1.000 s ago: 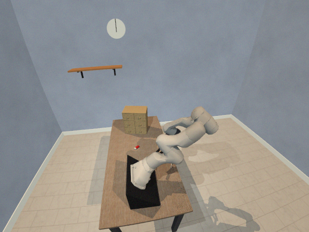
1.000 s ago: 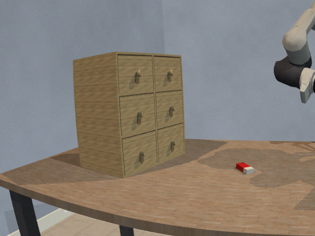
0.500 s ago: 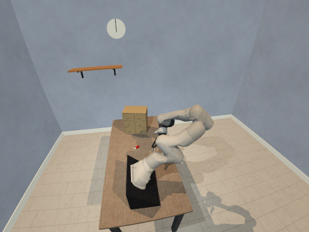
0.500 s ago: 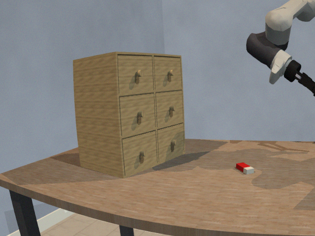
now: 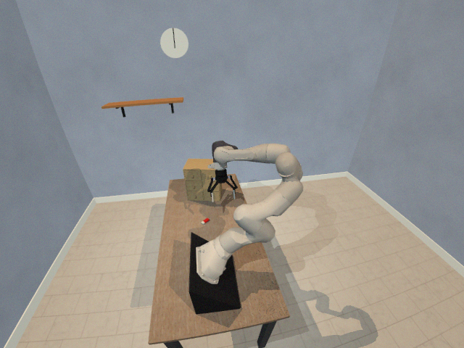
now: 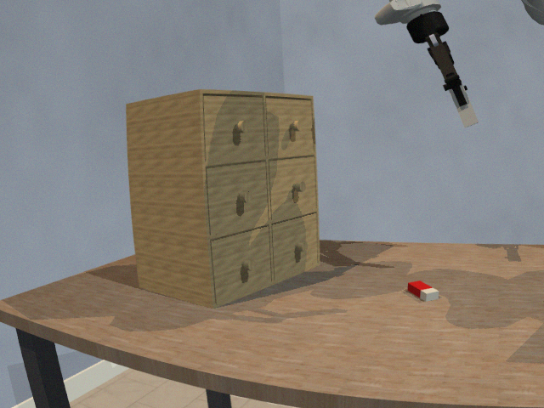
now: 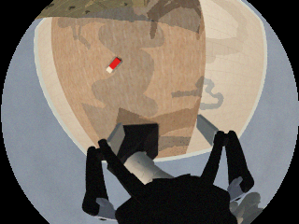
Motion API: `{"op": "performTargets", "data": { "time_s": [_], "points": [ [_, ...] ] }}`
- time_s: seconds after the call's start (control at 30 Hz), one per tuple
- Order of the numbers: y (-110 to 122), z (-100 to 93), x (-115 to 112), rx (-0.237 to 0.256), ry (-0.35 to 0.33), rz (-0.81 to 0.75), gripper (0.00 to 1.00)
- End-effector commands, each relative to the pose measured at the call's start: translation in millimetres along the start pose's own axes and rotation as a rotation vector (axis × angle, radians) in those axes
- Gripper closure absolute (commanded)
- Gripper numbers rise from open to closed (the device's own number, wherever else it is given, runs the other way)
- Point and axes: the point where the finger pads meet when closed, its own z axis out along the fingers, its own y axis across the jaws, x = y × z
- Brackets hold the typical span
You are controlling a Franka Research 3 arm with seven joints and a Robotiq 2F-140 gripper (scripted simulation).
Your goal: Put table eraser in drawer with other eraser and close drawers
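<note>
All drawers look pushed in. A red and white eraser (image 6: 422,291) lies on the table in front of the chest, to its right; it also shows in the top view (image 5: 204,220) and in the wrist view (image 7: 114,65). My gripper (image 5: 222,194) hangs open and empty, high in front of the chest; in the exterior view (image 6: 461,105) only one finger shows edge-on.
The arm's black base block (image 5: 212,277) sits on the near half of the table. The table's far edge lies just behind the chest. A wall shelf (image 5: 142,103) and a clock (image 5: 174,43) hang well out of reach.
</note>
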Motion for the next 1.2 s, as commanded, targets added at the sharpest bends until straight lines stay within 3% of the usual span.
{"op": "performTargets", "data": {
  "time_s": [0.0,0.03,0.07,0.1,0.17,0.23,0.3,1.17],
  "points": [
    [-26,-40.7,24,-0.033,0.109,0.067,0.00],
    [-48,-69.5,30,-0.025,0.182,0.051,0.00],
    [-49,-71.4,30,-0.025,0.182,0.051,0.00],
    [-69,-97.3,33,-0.014,0.240,0.037,0.00],
    [-69,-97.3,33,-0.014,0.240,0.037,0.00],
    [-97,-133.3,32,0.007,0.319,0.018,0.00],
    [-110,-149.3,30,0.018,0.352,0.009,0.00],
    [-112,-152.0,30,0.020,0.358,0.008,0.00]
  ]
}}
